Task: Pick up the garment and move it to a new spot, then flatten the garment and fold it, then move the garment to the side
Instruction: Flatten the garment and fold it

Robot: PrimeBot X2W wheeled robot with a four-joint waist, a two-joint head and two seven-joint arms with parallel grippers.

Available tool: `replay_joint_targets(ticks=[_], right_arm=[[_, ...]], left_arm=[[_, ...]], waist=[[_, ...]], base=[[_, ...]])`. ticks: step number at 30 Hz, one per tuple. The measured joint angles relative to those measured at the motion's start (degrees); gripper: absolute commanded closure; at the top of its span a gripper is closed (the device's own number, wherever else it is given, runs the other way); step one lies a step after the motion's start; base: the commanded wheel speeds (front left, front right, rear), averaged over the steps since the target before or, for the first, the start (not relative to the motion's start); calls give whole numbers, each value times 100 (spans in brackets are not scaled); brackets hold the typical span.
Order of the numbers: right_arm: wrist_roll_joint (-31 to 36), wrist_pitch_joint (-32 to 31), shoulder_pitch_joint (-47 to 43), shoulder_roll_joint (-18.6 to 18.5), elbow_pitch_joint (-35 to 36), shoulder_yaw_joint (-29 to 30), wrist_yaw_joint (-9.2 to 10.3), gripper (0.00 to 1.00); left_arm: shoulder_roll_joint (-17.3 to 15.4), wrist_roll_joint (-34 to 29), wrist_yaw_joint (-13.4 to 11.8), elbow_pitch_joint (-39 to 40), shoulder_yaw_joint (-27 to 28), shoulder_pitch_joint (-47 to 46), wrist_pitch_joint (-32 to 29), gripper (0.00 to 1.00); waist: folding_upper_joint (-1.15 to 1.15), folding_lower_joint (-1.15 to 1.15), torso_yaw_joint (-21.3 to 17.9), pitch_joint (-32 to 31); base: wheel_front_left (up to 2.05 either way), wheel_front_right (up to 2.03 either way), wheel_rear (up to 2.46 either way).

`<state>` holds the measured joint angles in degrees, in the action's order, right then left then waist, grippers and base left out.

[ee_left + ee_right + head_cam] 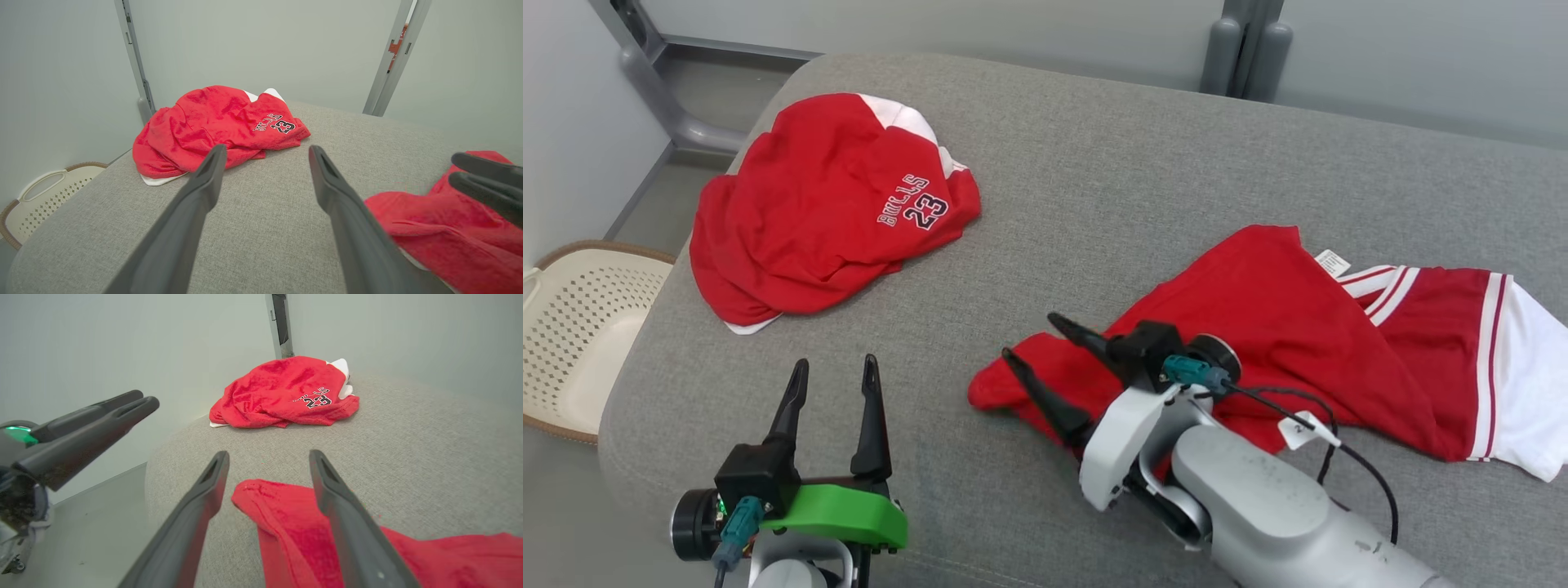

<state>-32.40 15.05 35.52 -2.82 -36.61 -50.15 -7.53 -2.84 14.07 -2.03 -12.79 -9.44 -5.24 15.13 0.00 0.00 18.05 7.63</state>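
Grey padded table point(1094, 180) fills the view. The red-and-white garment point(1307, 343) sprawls across its right side, and a crumpled red "Bulls 23" jersey point(825, 204) sits far left above a cream basket point(580, 327). Right claw point(1030, 335) is released, fingers spread over the garment's left tip. Left claw point(836, 362) is released too, hovering over bare fabric.

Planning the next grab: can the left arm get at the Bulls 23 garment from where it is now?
Probably yes. The left gripper is open and points toward the Bulls garment, with bare grey cushion between them. The right gripper sits aside over the other red garment, out of that path.
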Motion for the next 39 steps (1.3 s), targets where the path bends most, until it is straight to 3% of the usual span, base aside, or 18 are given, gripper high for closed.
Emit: replay_joint_targets(ticks=[12, 18, 28, 39], right_arm=[[140, 0, -39, -1205, 44, 1376, 0, 0], [234, 0, 105, -1552, -264, 1758, 0, 0], [182, -452, 930, -1717, -1546, 1532, 0, 0], [-256, -745, 1180, -1772, -2516, 1093, 0, 0]], left_arm=[[0, -12, 2, 34, 46, 20, -1, 0], [1, -16, 7, 68, 0, 16, -1, 0], [1, 22, 1, 58, -160, -116, -1, 0], [0, 147, -76, 102, -374, -211, 0, 0]], waist=[[0, 0, -287, -58], [0, 0, -286, 37], [0, 0, -22, 255], [0, 0, 351, 559]], base=[[0, 0, 0], [0, 0, 0], [0, 0, 0], [0, 0, 0]])
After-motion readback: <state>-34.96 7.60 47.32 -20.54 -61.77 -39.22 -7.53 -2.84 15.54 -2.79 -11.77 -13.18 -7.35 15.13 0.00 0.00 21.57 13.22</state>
